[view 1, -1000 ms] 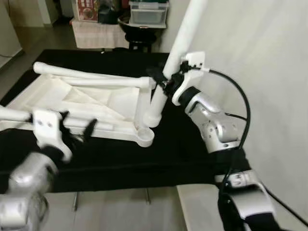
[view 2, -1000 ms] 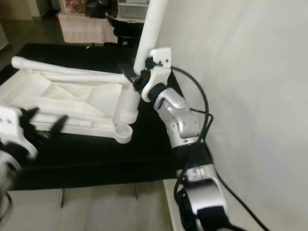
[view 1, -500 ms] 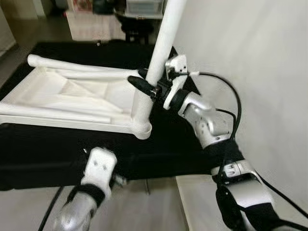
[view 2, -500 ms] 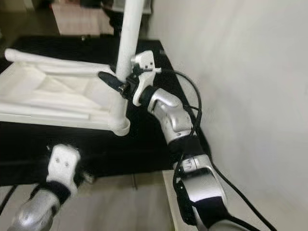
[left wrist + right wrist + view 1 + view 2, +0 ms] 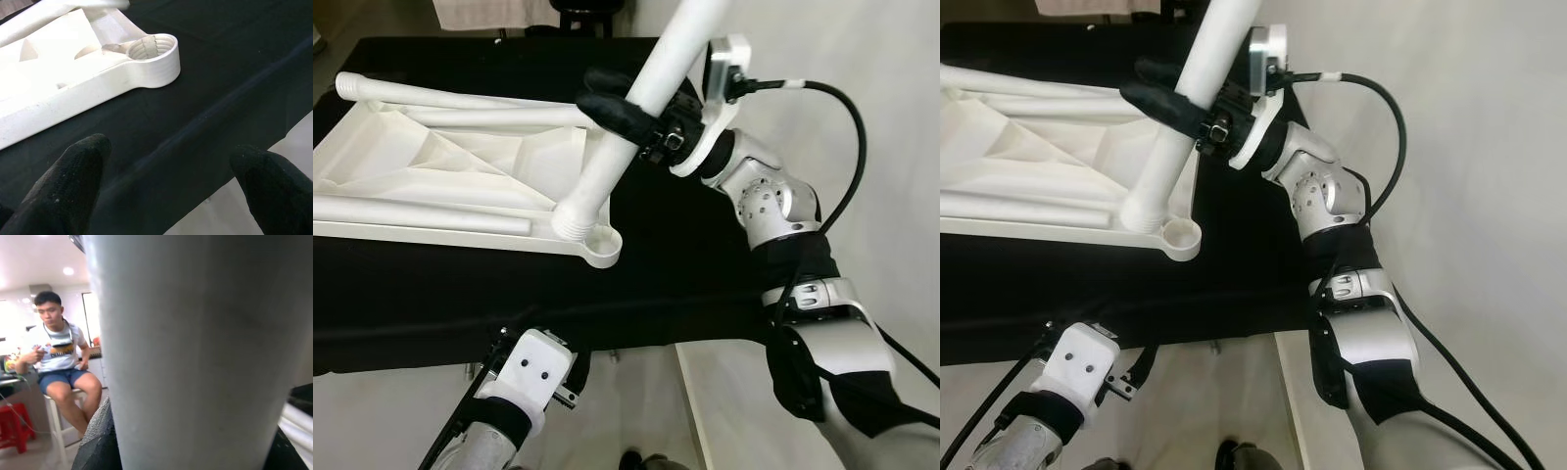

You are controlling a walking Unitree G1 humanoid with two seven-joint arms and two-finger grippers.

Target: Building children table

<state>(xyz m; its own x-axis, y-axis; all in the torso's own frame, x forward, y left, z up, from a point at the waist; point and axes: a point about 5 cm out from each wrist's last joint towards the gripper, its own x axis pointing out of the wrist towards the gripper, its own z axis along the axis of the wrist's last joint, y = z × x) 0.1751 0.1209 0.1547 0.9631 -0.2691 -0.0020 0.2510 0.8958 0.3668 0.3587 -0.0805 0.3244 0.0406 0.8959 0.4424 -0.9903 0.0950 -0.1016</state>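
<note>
A white children's table top (image 5: 460, 166) lies upside down on a black surface (image 5: 685, 264). My right gripper (image 5: 631, 106) is shut on a white table leg (image 5: 651, 83), with black fingers (image 5: 607, 106) wrapped round its middle. The leg leans steeply. Its threaded lower end (image 5: 574, 217) sits just beside the round corner socket (image 5: 603, 249), also seen as the socket (image 5: 149, 49). Three more white legs (image 5: 460, 98) lie along the table top. My left gripper (image 5: 166, 166) hangs open and holds nothing, low by the front edge of the black surface.
A white wall (image 5: 862, 59) rises close on the right. Pale floor (image 5: 401, 421) lies below the black surface's front edge, with a white board (image 5: 734, 411) at the right. A person (image 5: 58, 357) sits on a stool beyond, beside a red stool (image 5: 12, 426).
My left arm has dropped from beside the table top to below the front edge of the black surface. The leg in my right gripper leans more, and the camera looks more steeply down.
</note>
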